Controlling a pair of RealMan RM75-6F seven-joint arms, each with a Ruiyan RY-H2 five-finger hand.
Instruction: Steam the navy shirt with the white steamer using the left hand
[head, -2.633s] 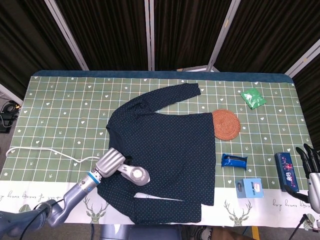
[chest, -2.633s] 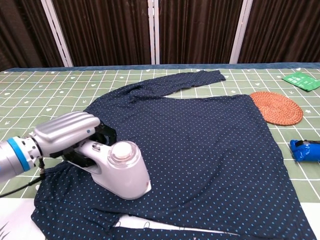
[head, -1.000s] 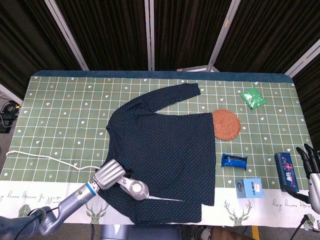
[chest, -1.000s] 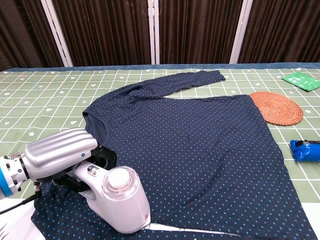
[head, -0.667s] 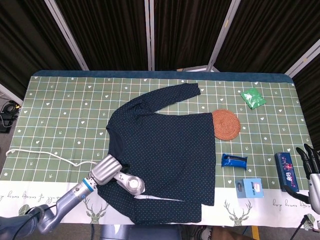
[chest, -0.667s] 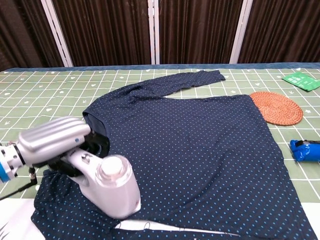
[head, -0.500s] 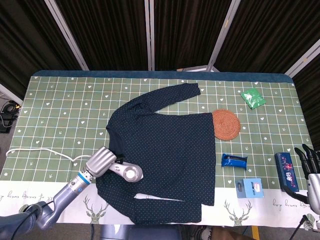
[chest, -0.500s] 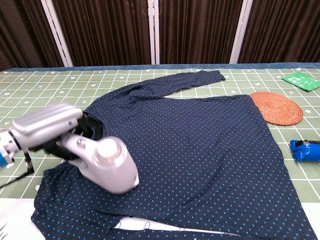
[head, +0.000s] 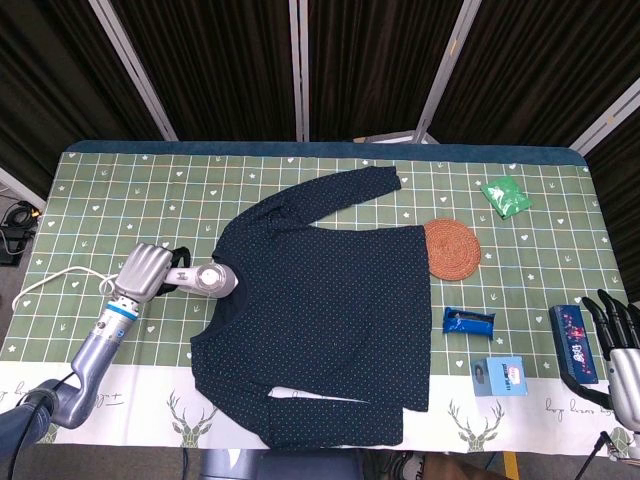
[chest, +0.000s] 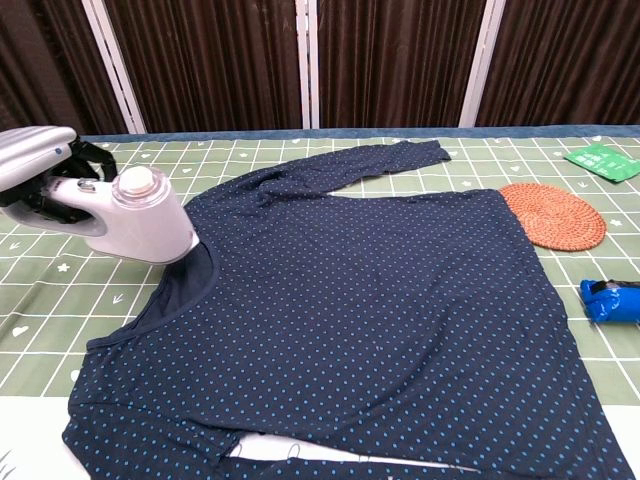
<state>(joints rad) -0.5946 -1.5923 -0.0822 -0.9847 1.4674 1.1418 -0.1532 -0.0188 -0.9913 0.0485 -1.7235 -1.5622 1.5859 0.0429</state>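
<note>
Left hand (head: 146, 268) gripping white handheld steamer (head: 210, 281) at navy dotted shirt (head: 325, 300) collar; steaming pass in hand, next moving left off the fabric

The head view looks almost straight down from high above, taking in the whole table (head: 90, 180) with the curtains beyond. The chest view sits low at the near edge, facing across the table toward the curtains, much closer. Both share the navy shirt (head: 330, 300) (chest: 370, 300), white steamer (head: 205, 280) (chest: 140, 220) and orange mat (head: 452, 248) (chest: 553, 214)
</note>
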